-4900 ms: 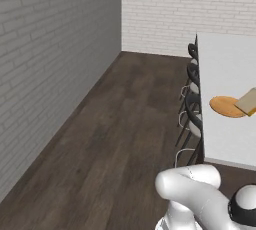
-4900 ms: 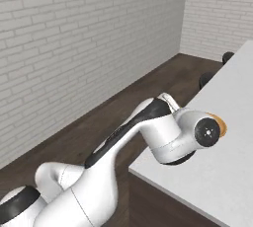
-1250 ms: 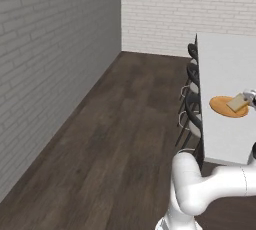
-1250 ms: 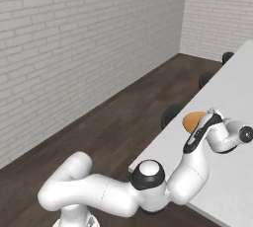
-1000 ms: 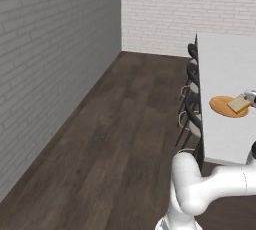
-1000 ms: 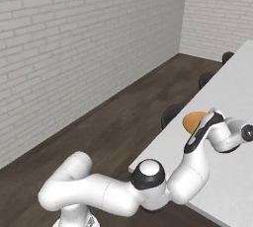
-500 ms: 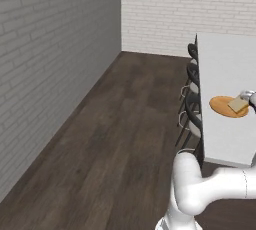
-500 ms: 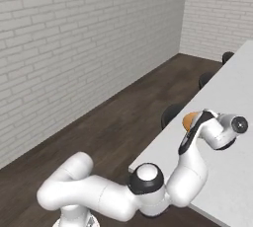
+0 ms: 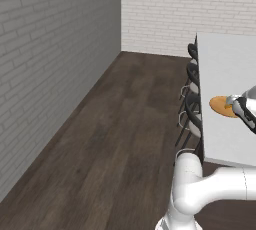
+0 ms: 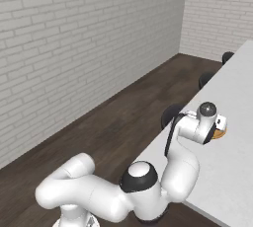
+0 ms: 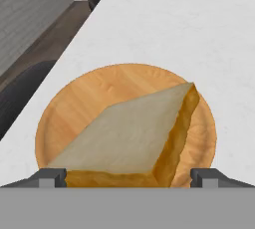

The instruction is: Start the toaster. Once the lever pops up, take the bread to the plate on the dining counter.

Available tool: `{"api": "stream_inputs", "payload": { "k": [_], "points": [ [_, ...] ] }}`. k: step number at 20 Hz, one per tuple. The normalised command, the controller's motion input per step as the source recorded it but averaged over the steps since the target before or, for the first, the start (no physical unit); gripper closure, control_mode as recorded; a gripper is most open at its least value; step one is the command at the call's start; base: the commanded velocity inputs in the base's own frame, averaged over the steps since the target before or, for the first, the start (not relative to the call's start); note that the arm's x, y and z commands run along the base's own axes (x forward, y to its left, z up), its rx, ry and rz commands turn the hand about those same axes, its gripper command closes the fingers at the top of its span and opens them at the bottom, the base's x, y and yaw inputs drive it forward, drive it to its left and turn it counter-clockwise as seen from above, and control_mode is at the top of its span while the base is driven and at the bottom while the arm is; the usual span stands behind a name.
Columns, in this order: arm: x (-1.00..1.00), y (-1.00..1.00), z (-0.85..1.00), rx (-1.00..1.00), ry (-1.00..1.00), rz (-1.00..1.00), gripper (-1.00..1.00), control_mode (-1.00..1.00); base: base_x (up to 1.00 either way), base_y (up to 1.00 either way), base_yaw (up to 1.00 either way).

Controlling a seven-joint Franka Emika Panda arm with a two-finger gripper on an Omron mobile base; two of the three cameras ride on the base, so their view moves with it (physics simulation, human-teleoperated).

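Observation:
The bread (image 11: pixel 129 133), a tan slice with a golden-brown crust, is tilted, just let go over the round orange-brown plate (image 11: pixel 74 98). The plate sits near the chair-side edge of the light grey dining counter (image 9: pixel 220 69). My gripper (image 11: pixel 128 178) hangs just over the slice's near corner. It is open, with its fingertips (image 11: pixel 50 177) wide apart on either side and nothing gripped between them. From the left base view the plate (image 9: pixel 219 105) shows beside the hand (image 9: pixel 246 110). In the right base view a sliver of the plate (image 10: pixel 220 133) peeks out behind the wrist. The toaster is out of view.
Dark chairs (image 9: pixel 192 76) line the counter's left side, and one chair (image 10: pixel 173 115) stands close to the arm. Dark wood floor (image 9: pixel 130 124) runs between the counter and the grey brick wall (image 9: pixel 50 49).
The jaws have spread wide and the bread is now free but not yet settled on the plate. The hand has come down further over the plate and is still right at the bread.

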Motion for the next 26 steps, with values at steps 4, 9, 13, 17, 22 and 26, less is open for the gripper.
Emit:
{"api": "stream_inputs", "payload": {
  "k": [4,9,13,17,22,26],
  "points": [
    [0.04,0.00,0.01,-0.13,0.26,-0.01,-1.00,-1.00,0.00,0.00,0.00],
    [0.00,-0.01,0.12,-0.01,0.23,0.00,-1.00,-1.00,0.00,0.00,0.00],
    [-0.02,-0.11,0.24,0.02,0.07,-0.02,-1.00,-1.00,0.00,0.00,0.00],
    [-0.48,-0.55,0.00,0.09,-0.07,-0.13,-1.00,-1.00,0.00,0.00,0.00],
    [-0.62,-0.41,0.01,0.12,-0.24,-0.17,-1.00,-1.00,0.00,0.00,0.00],
    [-0.99,0.03,0.64,0.05,-0.30,-0.08,-1.00,-1.00,0.00,0.00,0.00]
  ]
}}
